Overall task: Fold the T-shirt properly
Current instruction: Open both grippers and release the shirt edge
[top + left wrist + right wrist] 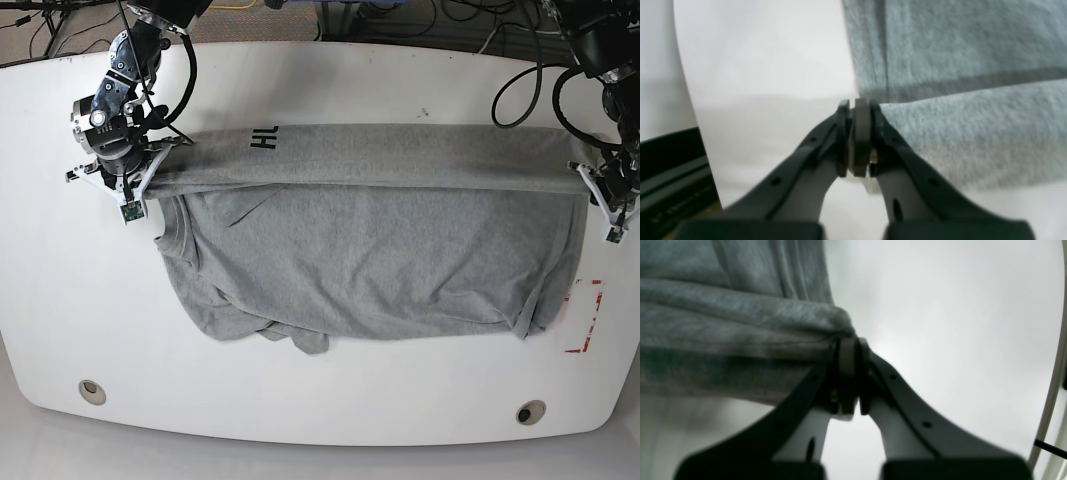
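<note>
Left wrist: my left tool (858,103) pinched closed on the shirt (957,100) edge, thin bite, could slip. Right wrist: right tool (850,341) clamped on a bunched fold. Base: shirt half folded across the table (330,85); uneven pull would skew it.

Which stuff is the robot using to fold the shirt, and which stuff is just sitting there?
For the job:
- T-shirt
- left gripper, shut on the shirt's edge
- right gripper, shut on the other end

Just there:
- white table
- red marks on the table
- cables behind it
</note>
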### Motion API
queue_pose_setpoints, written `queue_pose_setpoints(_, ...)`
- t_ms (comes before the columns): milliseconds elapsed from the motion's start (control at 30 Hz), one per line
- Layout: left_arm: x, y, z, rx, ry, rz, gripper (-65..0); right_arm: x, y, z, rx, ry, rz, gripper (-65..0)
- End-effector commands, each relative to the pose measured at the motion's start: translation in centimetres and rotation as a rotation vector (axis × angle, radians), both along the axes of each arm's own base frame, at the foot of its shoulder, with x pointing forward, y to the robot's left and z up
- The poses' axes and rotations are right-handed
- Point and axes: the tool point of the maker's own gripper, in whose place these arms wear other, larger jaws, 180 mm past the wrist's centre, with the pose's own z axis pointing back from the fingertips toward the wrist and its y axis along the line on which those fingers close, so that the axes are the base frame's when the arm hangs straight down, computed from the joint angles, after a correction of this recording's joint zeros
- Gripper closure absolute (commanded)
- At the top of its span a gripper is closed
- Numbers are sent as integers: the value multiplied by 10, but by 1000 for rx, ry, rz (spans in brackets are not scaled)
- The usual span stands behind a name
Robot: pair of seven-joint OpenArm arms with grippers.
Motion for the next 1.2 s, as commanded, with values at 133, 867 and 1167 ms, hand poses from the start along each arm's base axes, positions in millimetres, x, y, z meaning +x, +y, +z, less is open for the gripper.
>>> queue_pose_setpoints(133, 20, -2, 7, -2, -60, -32, -11, 7, -2, -5, 13, 1, -13, -10)
queue_pose_setpoints(867, 23, 20, 19, 51, -53, -25, -11, 10, 0, -21, 49, 12, -8, -36)
queue_pose_setpoints(1167, 24, 21, 21, 54, -54, -26, -149, 8, -1, -22, 46, 16, -10, -346)
